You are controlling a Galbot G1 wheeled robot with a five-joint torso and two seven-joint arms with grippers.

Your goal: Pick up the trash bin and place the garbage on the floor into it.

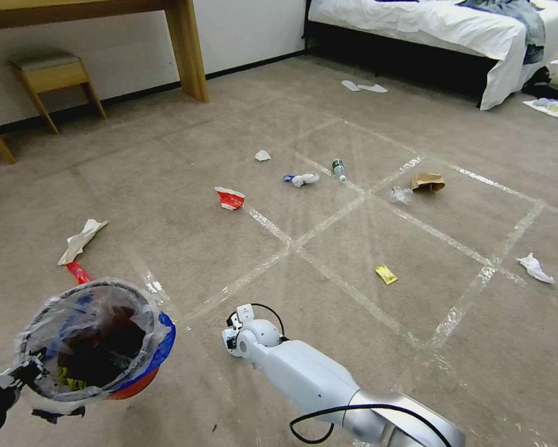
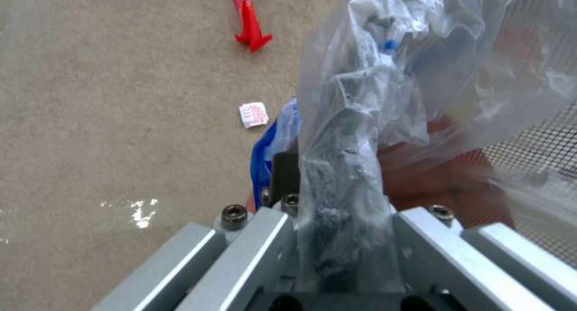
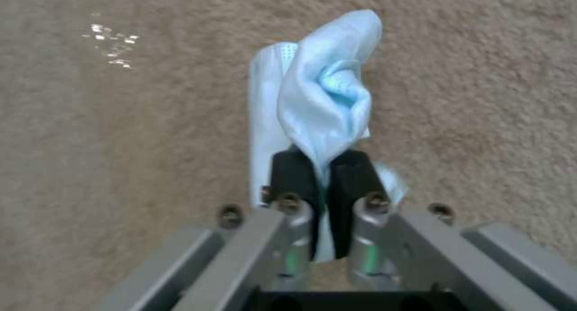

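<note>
The trash bin (image 1: 99, 338), red with a blue rim and a crinkled clear liner, hangs low at my left, and my left gripper (image 2: 336, 166) is shut on its rim and liner. My right arm (image 1: 303, 366) reaches down to the carpet beside the bin. My right gripper (image 3: 324, 166) is shut on a pale blue face mask just above the floor (image 3: 120, 144). Garbage lies across the floor (image 1: 353, 248): a crushed red-white cup (image 1: 229, 198), a tissue wad (image 1: 262, 155), a bottle (image 1: 339, 169), a brown paper bag (image 1: 427, 182) and a yellow wrapper (image 1: 386, 274).
White paper (image 1: 81, 239) and a red strip (image 1: 78, 272) lie just beyond the bin. Another tissue (image 1: 535, 267) sits far right. White slippers (image 1: 364, 87) lie by the bed (image 1: 427, 25). A stool (image 1: 52, 74) and desk leg (image 1: 189, 49) stand at the wall.
</note>
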